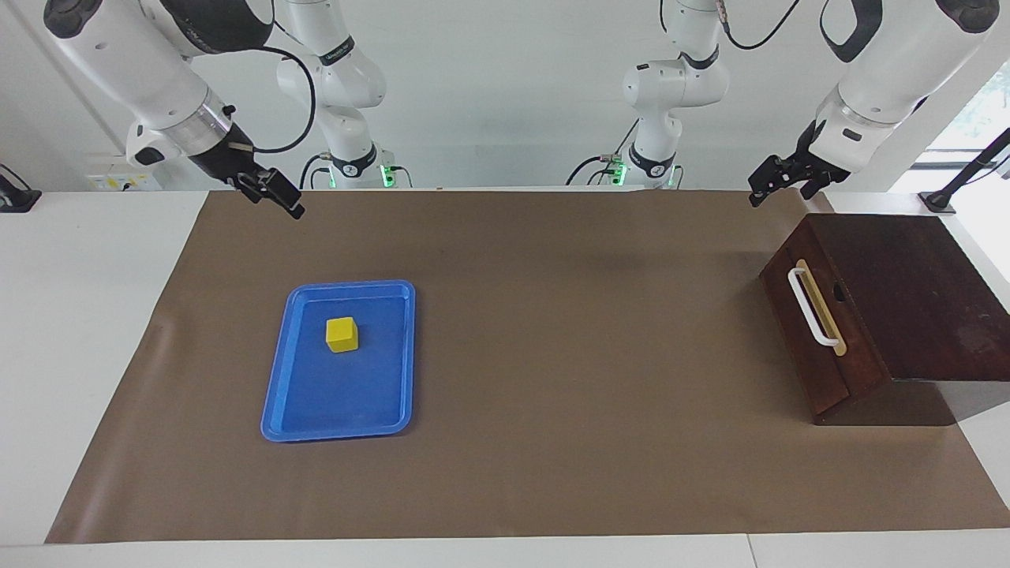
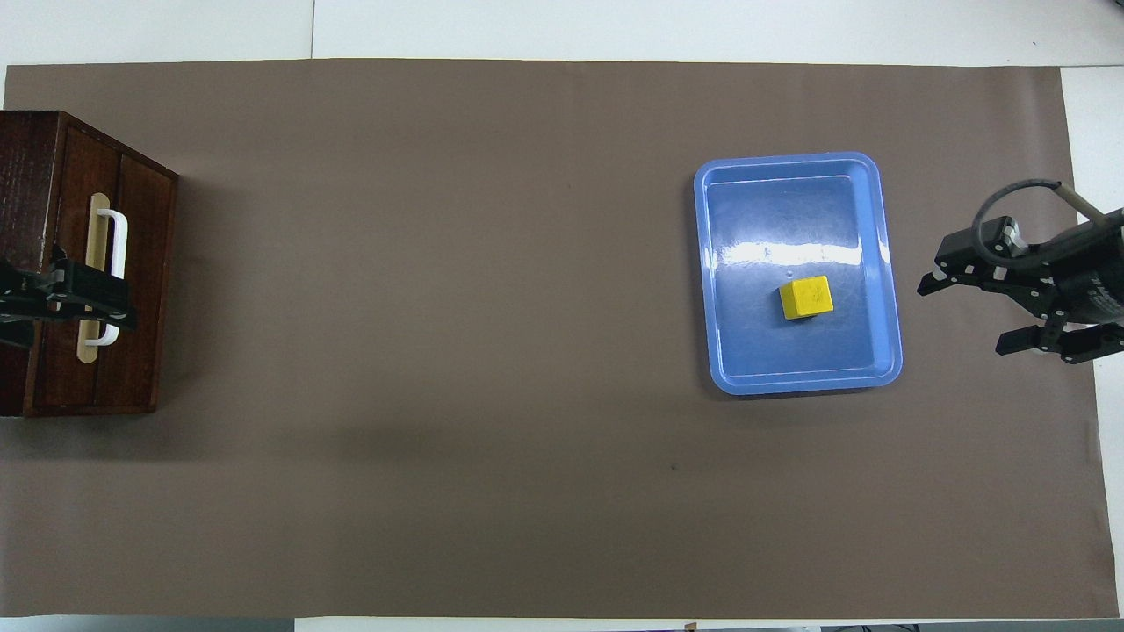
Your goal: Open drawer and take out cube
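Note:
The yellow cube [image 1: 342,334] [image 2: 806,297] lies in the blue tray [image 1: 316,414] [image 2: 795,379], toward the right arm's end of the table. My right gripper [image 1: 284,201] [image 2: 961,316] hangs open and empty, raised over the mat's edge beside the tray, well apart from the cube. The drawer [image 1: 813,355] [image 2: 136,263] in the dark wooden box is shut, its white handle [image 1: 813,308] [image 2: 118,246] free. My left gripper [image 1: 759,193] [image 2: 123,303] is open, holds nothing, and hangs high over the drawer front without touching the handle.
A brown mat [image 1: 592,355] covers the table. The dark wooden box [image 1: 923,292] stands at the left arm's end, its drawer front turned toward the tray.

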Controlling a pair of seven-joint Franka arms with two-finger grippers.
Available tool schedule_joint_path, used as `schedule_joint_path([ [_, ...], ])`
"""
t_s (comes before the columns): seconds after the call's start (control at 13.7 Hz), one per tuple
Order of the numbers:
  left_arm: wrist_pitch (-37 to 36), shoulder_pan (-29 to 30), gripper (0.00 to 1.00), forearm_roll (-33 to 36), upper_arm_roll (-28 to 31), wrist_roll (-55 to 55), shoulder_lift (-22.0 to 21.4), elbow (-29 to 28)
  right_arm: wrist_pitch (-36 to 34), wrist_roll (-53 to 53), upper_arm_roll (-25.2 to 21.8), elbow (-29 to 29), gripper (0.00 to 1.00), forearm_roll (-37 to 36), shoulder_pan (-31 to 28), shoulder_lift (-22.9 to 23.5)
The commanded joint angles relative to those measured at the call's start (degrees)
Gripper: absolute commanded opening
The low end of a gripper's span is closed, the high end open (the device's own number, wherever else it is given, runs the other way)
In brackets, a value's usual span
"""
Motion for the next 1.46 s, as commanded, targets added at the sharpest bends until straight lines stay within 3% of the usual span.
schedule_joint_path([
  [0.0, -0.4, 0.6, 1.00, -0.5, -0.3, 1.0, -0.7, -0.6, -1.4, -12.8, 0.4, 3.2, 1.00, -4.3, -0.3, 0.0],
  [0.22, -0.8, -0.2, 1.00, -0.3, -0.2, 1.5, -0.8, -0.3, -1.4, -26.5, 0.2, 6.6, 1.00, -6.1, -1.0, 0.1],
  [0.44, -0.4, -0.4, 1.00, -0.3, -0.2, 1.5, -1.5, -2.1, 0.8, -35.6, 0.5, 9.2, 1.00, -12.6, -0.5, 1.2],
  [0.88, -0.1, -0.4, 1.00, -0.4, -0.3, 1.6, -1.6, -2.0, 4.5, -32.2, 0.0, 7.1, 1.00, -12.0, -0.5, 4.9],
  [1.39, 0.0, 0.2, 1.00, -0.4, -0.2, 0.8, -1.6, -1.9, 1.1, -29.3, -0.1, 6.1, 1.00, -8.3, -1.1, 4.2],
])
